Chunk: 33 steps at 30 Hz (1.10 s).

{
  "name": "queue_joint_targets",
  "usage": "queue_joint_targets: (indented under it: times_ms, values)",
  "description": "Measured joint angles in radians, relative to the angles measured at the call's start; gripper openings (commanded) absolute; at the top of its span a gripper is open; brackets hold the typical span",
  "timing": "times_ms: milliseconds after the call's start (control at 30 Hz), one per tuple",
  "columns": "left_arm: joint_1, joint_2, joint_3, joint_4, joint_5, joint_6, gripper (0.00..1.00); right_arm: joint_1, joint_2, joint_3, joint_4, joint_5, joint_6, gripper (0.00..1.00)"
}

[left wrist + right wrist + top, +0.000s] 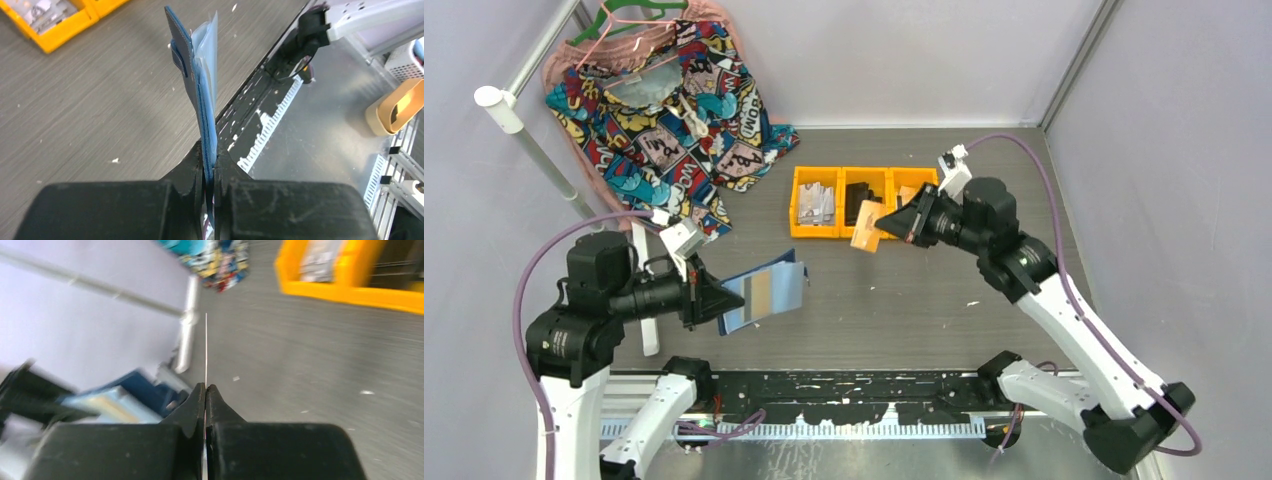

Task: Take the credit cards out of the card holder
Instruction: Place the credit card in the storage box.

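Note:
My left gripper [716,303] is shut on the open navy-blue card holder [764,293] and holds it above the table, its light-blue inside facing up with a tan card [763,292] in a pocket. In the left wrist view the card holder [197,80] stands edge-on between my closed jaws. My right gripper [892,224] is shut on an orange credit card [867,230], held near the front of the yellow bins. In the right wrist view that card [206,350] shows edge-on as a thin line rising from the closed jaws [205,390], and the card holder [112,400] is blurred at the lower left.
Three joined yellow bins [864,202] sit at mid-table, holding a grey papery stack [817,203] and black items [859,199]. A patterned shirt [669,110] on a hanger lies at the back left beside a white rail [534,140]. Purple walls enclose the table.

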Motion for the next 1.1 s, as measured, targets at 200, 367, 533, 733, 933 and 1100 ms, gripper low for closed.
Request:
queue_joint_targets:
  times_ms: [200, 367, 533, 733, 933, 1100]
  values:
    - [0.0, 0.108, 0.027, -0.138, -0.082, 0.114, 0.0, -0.245, 0.183, 0.031, -0.099, 0.09, -0.12, 0.01]
    - [0.0, 0.24, 0.056, -0.19, -0.105, 0.172, 0.0, -0.437, 0.378, 0.088, -0.1, 0.143, -0.17, 0.01]
    - [0.0, 0.309, 0.056, -0.203, -0.105, 0.249, 0.0, -0.48, 0.589, 0.206, -0.098, 0.19, -0.23, 0.01]
    - [-0.064, 0.416, 0.029, -0.205, -0.127, 0.328, 0.0, -0.476, 0.752, 0.264, -0.098, 0.192, -0.273, 0.01]
    - [-0.321, 0.558, -0.054, -0.077, -0.23, 0.314, 0.0, -0.467, 0.93, 0.391, -0.097, 0.177, -0.309, 0.01]
    - [-0.47, 0.73, -0.048, 0.0, -0.333, 0.322, 0.0, -0.465, 0.996, 0.417, -0.095, 0.147, -0.326, 0.17]
